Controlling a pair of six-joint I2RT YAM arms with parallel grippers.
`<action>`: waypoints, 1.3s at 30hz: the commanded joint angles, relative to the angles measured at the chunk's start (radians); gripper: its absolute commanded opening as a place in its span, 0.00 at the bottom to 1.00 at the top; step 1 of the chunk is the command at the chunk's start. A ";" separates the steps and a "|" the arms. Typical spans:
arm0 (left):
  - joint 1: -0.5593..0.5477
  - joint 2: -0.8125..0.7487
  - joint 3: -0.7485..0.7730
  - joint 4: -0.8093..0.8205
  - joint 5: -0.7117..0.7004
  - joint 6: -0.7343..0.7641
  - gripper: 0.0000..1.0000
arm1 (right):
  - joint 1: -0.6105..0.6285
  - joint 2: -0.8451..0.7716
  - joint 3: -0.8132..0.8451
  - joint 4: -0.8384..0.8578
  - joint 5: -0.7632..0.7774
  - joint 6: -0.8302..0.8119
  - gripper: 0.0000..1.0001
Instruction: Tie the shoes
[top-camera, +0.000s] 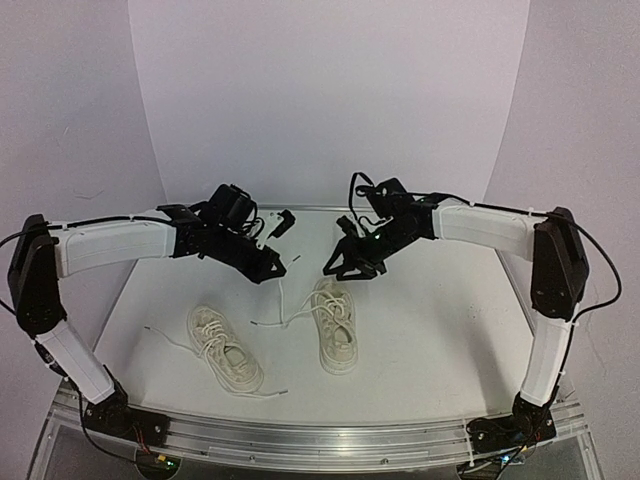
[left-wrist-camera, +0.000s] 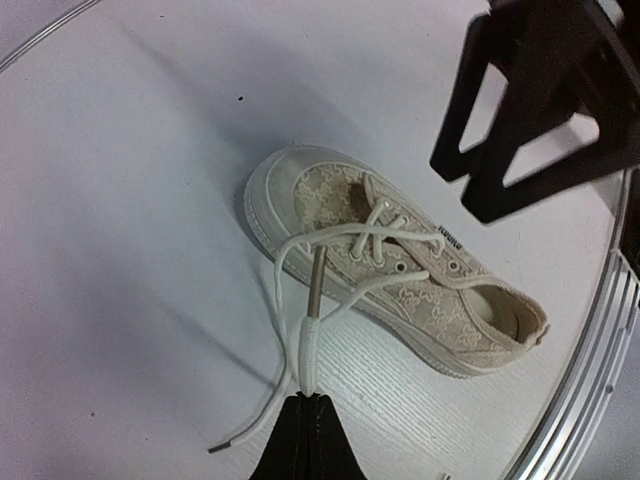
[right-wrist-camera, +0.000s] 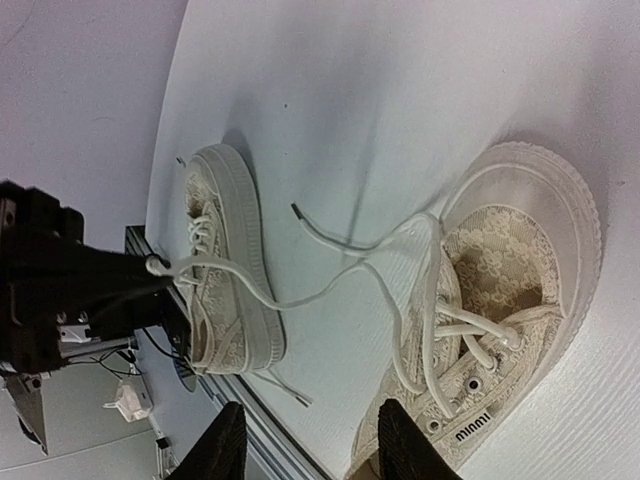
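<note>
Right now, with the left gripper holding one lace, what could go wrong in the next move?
1. The left gripper pinches the lace seemingly near its tip, so a pull may slip it free.
2. Nothing holds the shoe down; pulling may drag or tip it instead of tightening.
3. The open right gripper hangs close to the left one, so they might collide above the shoe.

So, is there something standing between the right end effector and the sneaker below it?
Nothing visible does. The right end effector hangs open above the sneaker, with free space between them. One lace of that sneaker runs sideways to the left end effector, which is shut on it, off to the side of the path.
</note>
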 joint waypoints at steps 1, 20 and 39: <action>0.042 0.056 0.082 0.115 0.123 -0.122 0.00 | 0.014 0.031 -0.008 -0.002 0.035 -0.073 0.41; 0.089 0.264 0.157 0.226 0.204 -0.325 0.00 | 0.043 0.118 -0.012 0.007 0.099 -0.159 0.32; 0.108 0.430 0.300 0.206 0.357 -0.490 0.00 | 0.049 0.051 -0.055 0.022 0.119 -0.229 0.00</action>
